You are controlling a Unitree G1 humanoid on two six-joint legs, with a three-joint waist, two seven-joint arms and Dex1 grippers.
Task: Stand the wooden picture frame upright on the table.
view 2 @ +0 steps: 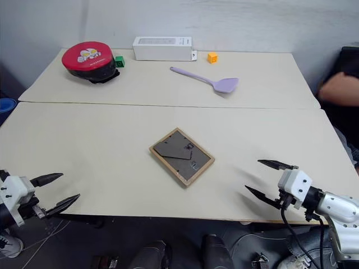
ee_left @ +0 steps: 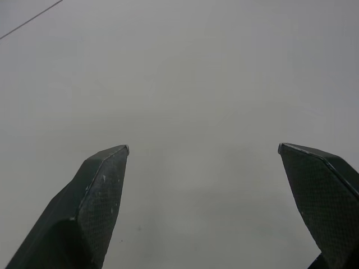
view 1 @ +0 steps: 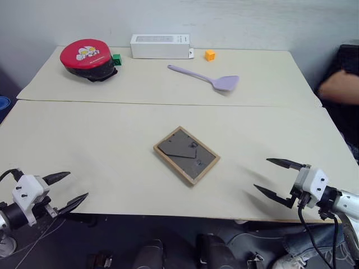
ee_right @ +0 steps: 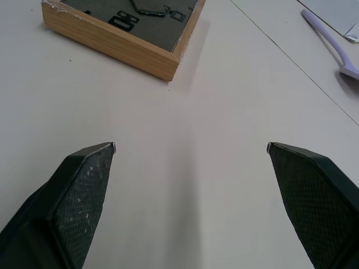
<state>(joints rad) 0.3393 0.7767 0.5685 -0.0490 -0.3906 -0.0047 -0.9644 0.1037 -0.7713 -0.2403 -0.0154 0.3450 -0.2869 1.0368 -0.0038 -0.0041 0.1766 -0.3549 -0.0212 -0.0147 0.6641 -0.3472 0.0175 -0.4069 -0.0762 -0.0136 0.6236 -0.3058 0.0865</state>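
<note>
The left claw (view 1: 63,188) and right claw (view 1: 275,178) hovered wide open and empty at the desk (view 1: 84,145) edge. Between and beyond them, the wooden picture frame (view 1: 186,154) lay face-down; gripping opposite wooden edges looked wisest.

Two black, textured fingers of the left gripper (ee_left: 203,151) rise from the lower corners of the frame, spread wide with nothing between them. Behind them lies the pale beige, matte table (ee_left: 185,78); a thin dark line, perhaps a seam, crosses the upper left corner.
</note>
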